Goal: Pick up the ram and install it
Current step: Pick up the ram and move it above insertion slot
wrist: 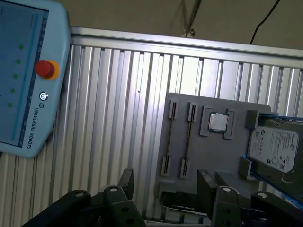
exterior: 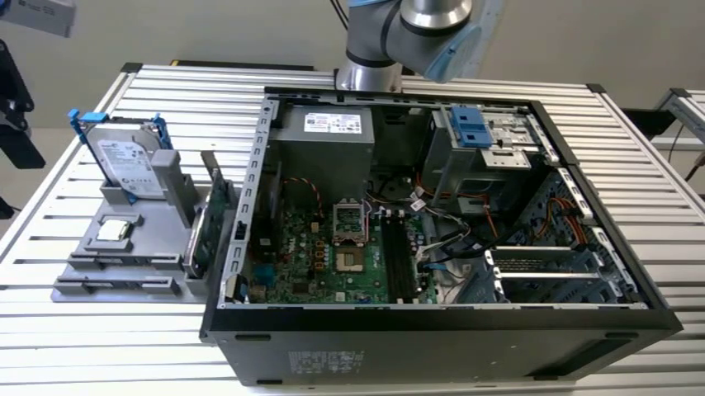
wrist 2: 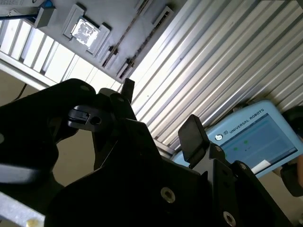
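My gripper (wrist: 165, 182) is open in both wrist views, its dark fingers (wrist 2: 191, 137) spread apart with nothing between them. It hangs well above the slatted table, over the edge of the grey holder (wrist: 213, 156). The holder's two long slots (wrist: 177, 139) each hold a thin ram stick, seen edge-on from above. In the exterior view a narrow strip (exterior: 200, 239) stands on edge at the holder's side nearest the case. The open computer case (exterior: 441, 330) shows its motherboard and long black memory slots (exterior: 399, 256). The arm (exterior: 408, 29) rises behind the case.
On the holder (exterior: 121, 247) stand a silver hard drive in a blue frame (exterior: 124, 161) and a small square chip (exterior: 117, 230). A green expansion card (exterior: 224, 202) stands upright between holder and case. A pale blue teach pendant (wrist: 23, 80) lies on the table.
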